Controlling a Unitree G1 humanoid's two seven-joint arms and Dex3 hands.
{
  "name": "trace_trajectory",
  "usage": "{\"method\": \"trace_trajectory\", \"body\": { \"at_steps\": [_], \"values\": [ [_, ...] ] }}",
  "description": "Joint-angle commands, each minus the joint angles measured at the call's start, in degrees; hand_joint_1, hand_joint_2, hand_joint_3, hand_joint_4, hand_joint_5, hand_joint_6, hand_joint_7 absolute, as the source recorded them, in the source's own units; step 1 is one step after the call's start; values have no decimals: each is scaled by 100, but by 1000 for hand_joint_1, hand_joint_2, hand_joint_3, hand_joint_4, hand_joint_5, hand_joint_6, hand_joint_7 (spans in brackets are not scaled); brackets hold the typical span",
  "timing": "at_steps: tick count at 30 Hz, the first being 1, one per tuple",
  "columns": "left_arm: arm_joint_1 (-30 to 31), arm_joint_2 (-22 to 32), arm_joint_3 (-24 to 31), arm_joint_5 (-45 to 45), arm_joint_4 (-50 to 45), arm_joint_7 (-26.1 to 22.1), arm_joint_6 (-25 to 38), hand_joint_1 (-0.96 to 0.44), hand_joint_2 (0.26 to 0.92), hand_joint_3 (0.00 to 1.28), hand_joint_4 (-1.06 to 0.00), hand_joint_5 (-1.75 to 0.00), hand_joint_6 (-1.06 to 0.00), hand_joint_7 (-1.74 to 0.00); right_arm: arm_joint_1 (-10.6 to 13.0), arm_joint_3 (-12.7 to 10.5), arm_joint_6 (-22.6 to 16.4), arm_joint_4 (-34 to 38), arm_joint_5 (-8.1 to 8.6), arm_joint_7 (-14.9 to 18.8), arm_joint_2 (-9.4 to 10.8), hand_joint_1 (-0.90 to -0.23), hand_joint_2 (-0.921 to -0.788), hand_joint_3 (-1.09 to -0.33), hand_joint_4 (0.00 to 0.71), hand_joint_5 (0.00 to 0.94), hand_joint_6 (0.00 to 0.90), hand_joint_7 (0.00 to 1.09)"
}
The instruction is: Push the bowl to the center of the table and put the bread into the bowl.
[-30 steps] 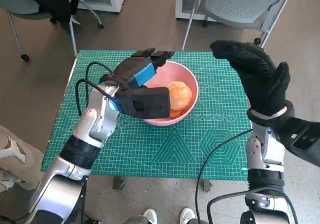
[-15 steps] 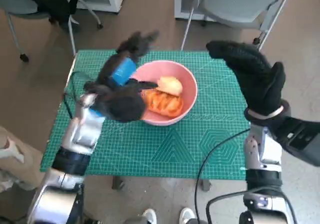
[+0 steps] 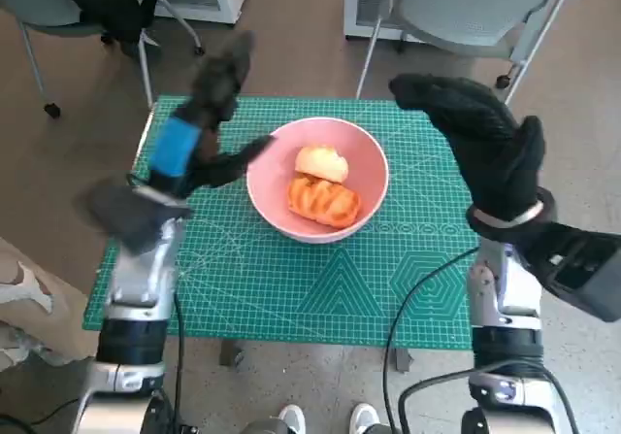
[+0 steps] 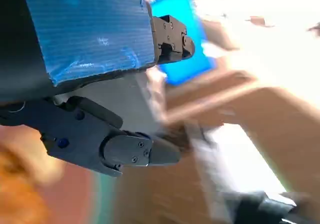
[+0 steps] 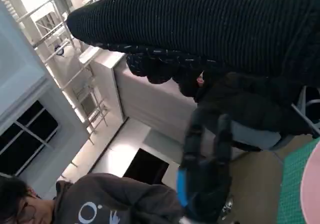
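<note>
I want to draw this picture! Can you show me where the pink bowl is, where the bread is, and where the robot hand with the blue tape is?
pink bowl [image 3: 374,158]: head view, bare inside wall on its right side.
bread [image 3: 323,202]: head view, middle of the browned loaf inside the bowl.
left robot hand [image 3: 199,128]: head view, middle of the hand, above its blue tape.

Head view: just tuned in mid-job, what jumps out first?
The pink bowl near the middle of the green cutting mat, with two pieces of bread in it. Both hands hang raised and empty: the left hand beside the bowl's left, the right hand over the mat's right edge.
</note>
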Motion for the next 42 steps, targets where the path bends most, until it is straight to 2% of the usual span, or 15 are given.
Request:
{"method": "trace_trajectory", "body": {
  "at_steps": [1,7,11,16,27,42],
  "values": [
    [124,67,147,-92,-271,-126,-320,-749,921,383,-66,-9,-129,-133,-92,75,-52,105,-133,-49,48,-702,-921,-826,37,2,-1,302],
    [188,-20,288,-195,-286,-141,-619,-750,921,398,-80,-14,-133,-145,-218,71,-106,189,-145,-33,30,-703,-921,-819,45,5,0,307],
    [223,-36,337,-229,-308,-164,-751,-725,921,429,-87,-5,-36,-373,-265,72,-138,219,-161,-45,22,-703,-921,-813,54,9,-1,310],
    [246,-45,338,-337,-385,-246,-782,-708,921,454,-88,-2,-5,-454,-297,65,-170,237,-206,-79,22,-703,-921,-807,56,9,-1,312],
    [235,15,295,-369,-339,-443,-724,-704,921,451,-90,-3,1,-454,-252,131,-166,140,-334,-234,35,-711,-921,-797,59,7,-1,310],
    [136,-8,271,-409,-210,-602,-594,-694,921,428,-103,-7,0,-447,-372,103,-119,220,-333,-306,-18,-714,-921,-798,62,6,0,310]
  ]
}}
